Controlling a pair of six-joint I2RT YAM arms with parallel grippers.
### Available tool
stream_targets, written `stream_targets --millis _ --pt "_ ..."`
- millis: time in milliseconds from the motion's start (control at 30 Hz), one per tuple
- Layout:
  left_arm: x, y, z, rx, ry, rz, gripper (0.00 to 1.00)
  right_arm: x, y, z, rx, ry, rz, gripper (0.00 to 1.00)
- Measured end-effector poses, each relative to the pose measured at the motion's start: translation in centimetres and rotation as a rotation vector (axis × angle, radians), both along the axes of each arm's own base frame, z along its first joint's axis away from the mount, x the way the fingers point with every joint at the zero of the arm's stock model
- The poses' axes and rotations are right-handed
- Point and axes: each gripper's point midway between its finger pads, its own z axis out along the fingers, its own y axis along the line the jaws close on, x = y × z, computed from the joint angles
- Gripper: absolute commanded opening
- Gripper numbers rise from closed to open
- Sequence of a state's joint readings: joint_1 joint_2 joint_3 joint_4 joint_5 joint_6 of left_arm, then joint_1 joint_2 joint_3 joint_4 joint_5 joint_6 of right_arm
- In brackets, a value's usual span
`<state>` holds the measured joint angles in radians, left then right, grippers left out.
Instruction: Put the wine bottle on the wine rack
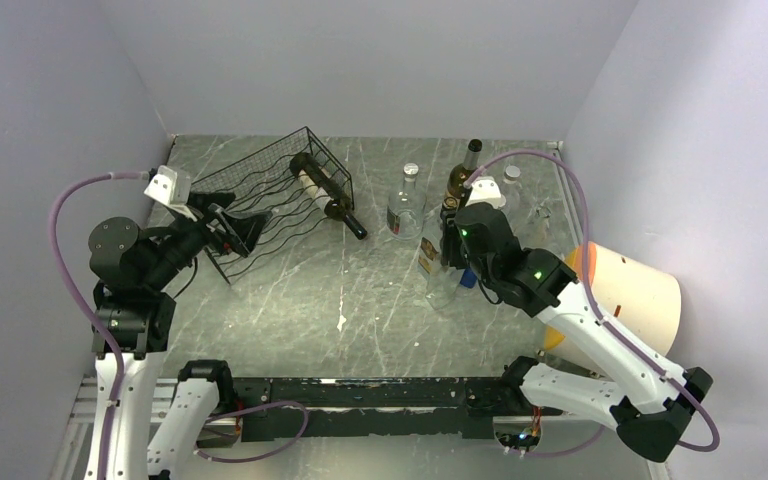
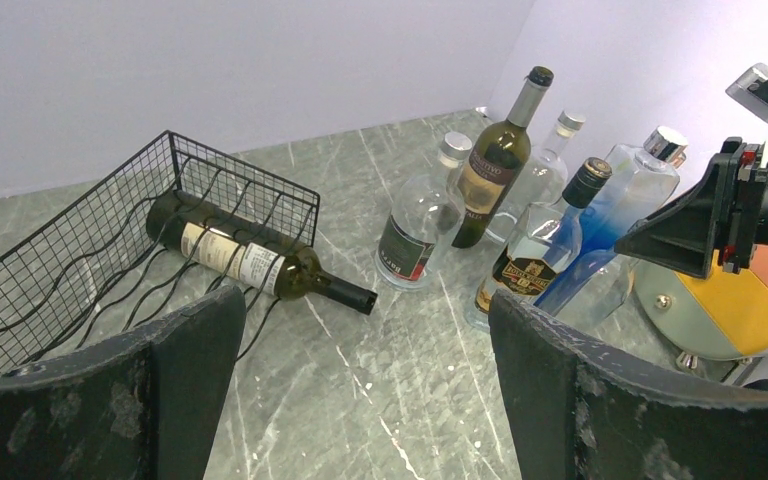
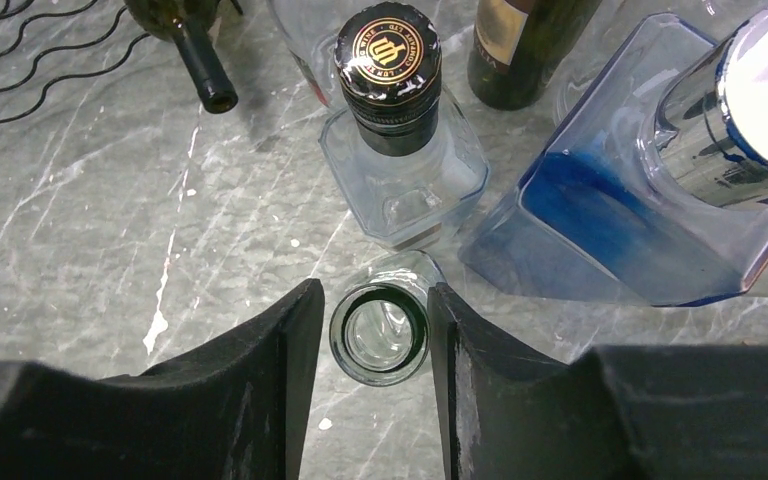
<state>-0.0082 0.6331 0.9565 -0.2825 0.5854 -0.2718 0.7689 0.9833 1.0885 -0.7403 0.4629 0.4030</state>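
A clear-glass wine bottle (image 3: pixel 379 335) stands upright and uncapped at the near side of the bottle group (image 1: pixel 441 285). My right gripper (image 3: pixel 375 300) hangs over it (image 1: pixel 452 262), its fingers on either side of the neck. The right finger (image 3: pixel 460 340) touches the rim and a thin gap shows at the left finger (image 3: pixel 295 340), so it is open. The black wire wine rack (image 1: pixel 260 190) (image 2: pixel 80 250) sits at the back left. A dark green bottle (image 1: pixel 325 195) (image 2: pixel 250 262) lies on it, neck sticking out. My left gripper (image 1: pixel 225 232) (image 2: pixel 365 330) is wide open and empty beside the rack's near end.
Around the clear bottle stand a square bottle with a black cap (image 3: pixel 400 110), a blue-tinted bottle (image 3: pixel 650 200), an olive wine bottle (image 1: pixel 463 172) and a round clear bottle (image 1: pixel 406 205). A cream and orange cylinder (image 1: pixel 630 290) lies at the right wall.
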Motion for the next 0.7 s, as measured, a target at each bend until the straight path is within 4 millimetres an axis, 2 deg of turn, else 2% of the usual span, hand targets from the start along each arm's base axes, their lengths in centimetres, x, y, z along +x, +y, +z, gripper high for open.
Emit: stream_targets --millis 233,533,567,700 --pt "0.1 0.0 -0.4 -0.001 0.002 0.0 0.95 0.3 -0.1 -0.1 -0.011 -0.019 0.004 0.4" --pt "0.2 -0.2 -0.8 0.0 0.014 -0.011 0.95 0.8 0.2 -0.4 -0.016 -0.039 0.007 0.41" --pt "0.2 -0.2 -0.9 0.001 0.016 -0.014 0.95 0.8 0.2 -0.5 -0.02 -0.036 0.007 0.4" --pt "0.5 -0.5 -1.3 -0.003 0.017 -0.033 0.95 1.0 0.1 -0.8 -0.038 -0.035 0.004 0.12"
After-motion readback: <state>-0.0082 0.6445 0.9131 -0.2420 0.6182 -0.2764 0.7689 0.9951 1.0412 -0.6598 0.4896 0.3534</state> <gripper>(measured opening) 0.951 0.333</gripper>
